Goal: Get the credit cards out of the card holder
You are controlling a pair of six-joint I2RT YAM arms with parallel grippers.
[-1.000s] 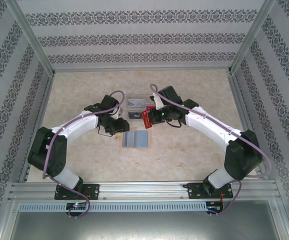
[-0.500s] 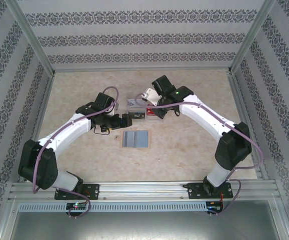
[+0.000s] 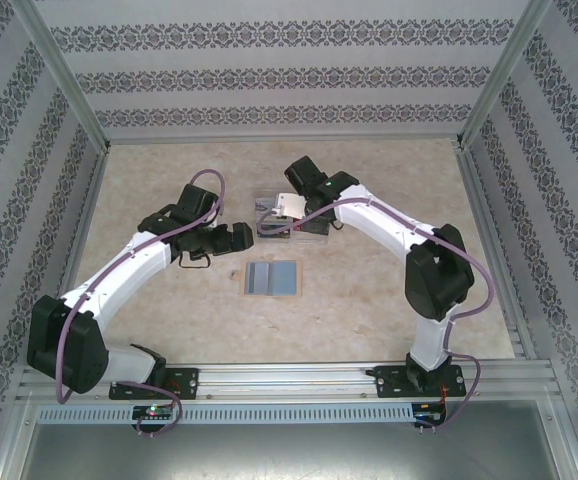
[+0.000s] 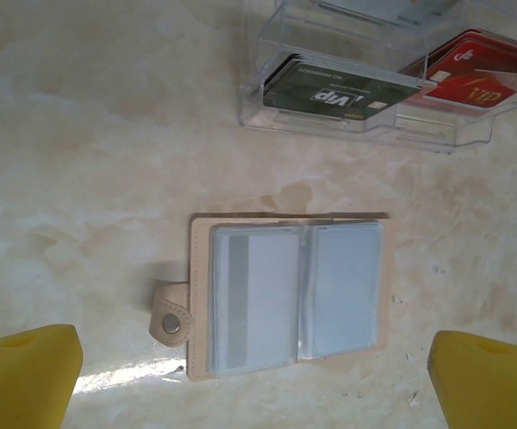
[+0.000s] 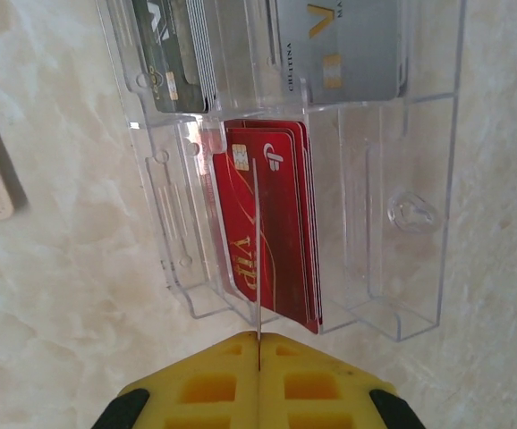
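Moved over the last second: right gripper (image 5: 258,353), shifted a short way over the clear plastic tray (image 5: 402,268) nearer the far edge. Clenched tight now on a thin credit card (image 5: 256,250), seen edge-on as a pale line, colour hard to tell from that angle. Poised over a stack of red plastic cards (image 5: 281,223) standing in one tray compartment, dark green cards (image 4: 339,94) in the next.

Contact between held card and stack: impossible to tell.

Left gripper (image 3: 236,238): released, spread wide, yellow fingers (image 4: 21,375) at the wrist view's bottom corners, touching nothing. Hangs beside the tray, looking down on the tan folding card holder (image 4: 285,299), which lies open and flat near the table's middle, grey-blue sleeves up, snap tab to one side.

Contents of the sleeves: hard to make out. Tray cut off at the top edge of both wrist views.
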